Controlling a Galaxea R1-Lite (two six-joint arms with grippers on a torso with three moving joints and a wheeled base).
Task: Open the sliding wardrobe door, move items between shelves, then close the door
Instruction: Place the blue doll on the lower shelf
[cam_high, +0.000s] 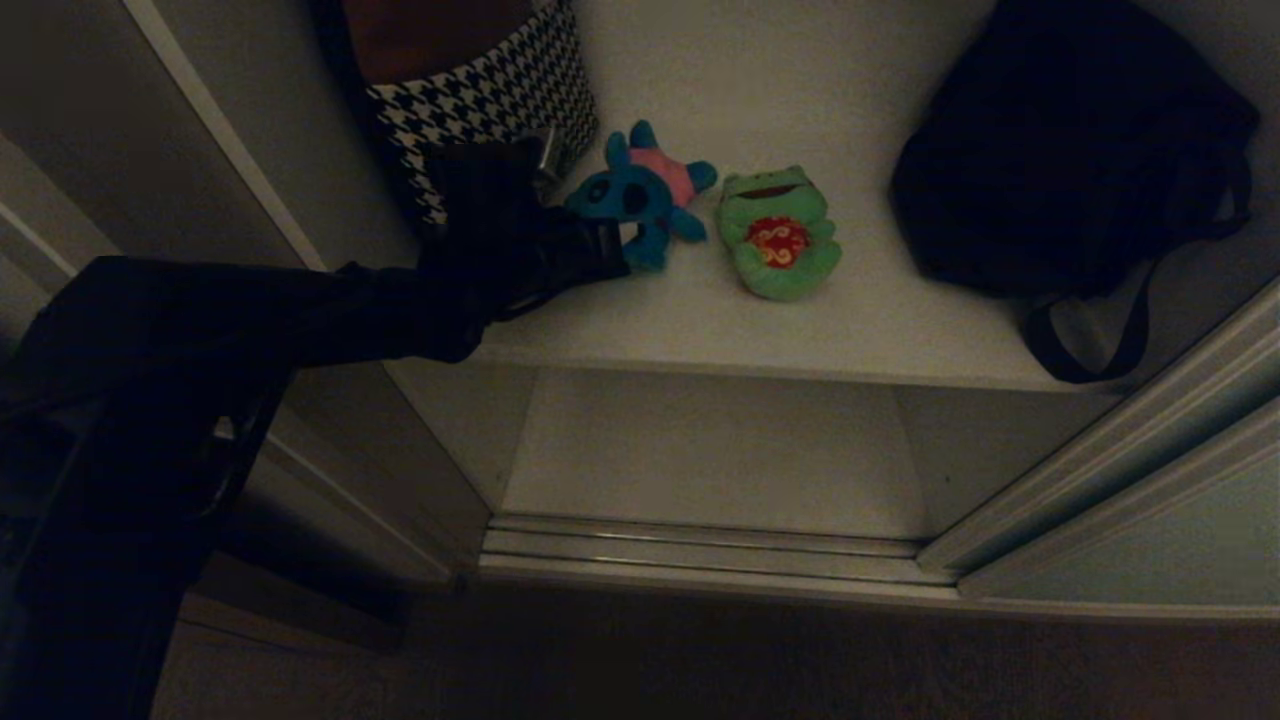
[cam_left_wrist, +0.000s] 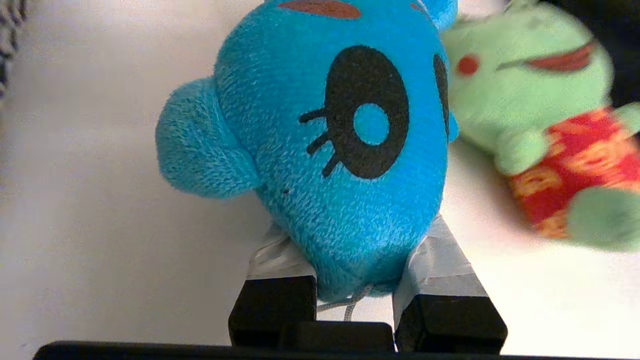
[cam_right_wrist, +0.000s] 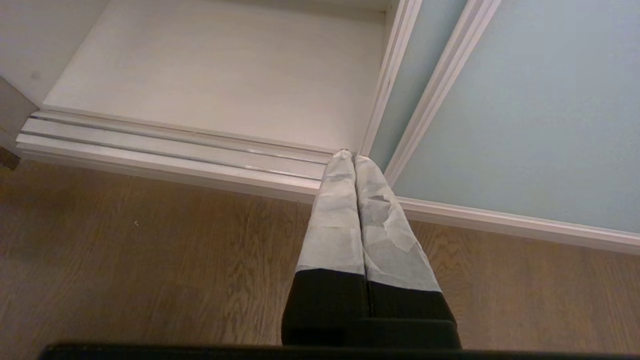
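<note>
The sliding wardrobe door (cam_high: 1150, 520) stands pushed aside at the right, leaving the wardrobe open. Inside, the upper shelf (cam_high: 800, 330) sits above the bare lower shelf (cam_high: 720, 450), with the ribbed floor track (cam_high: 700, 550) in front. On the upper shelf a big black bag (cam_high: 1070, 150) lies at the right and a houndstooth bag (cam_high: 490, 95) at the back left. The left gripper (cam_left_wrist: 357, 272) reaches in over that shelf; its taped fingers (cam_left_wrist: 440, 265) press either side of the teal plush toy (cam_left_wrist: 330, 145), seemingly grasping its head. The green frog plush (cam_high: 778, 235) lies just beside it. The right gripper (cam_right_wrist: 354, 160) hangs above the wooden floor (cam_right_wrist: 150, 260), fingers pressed together, empty.
</note>
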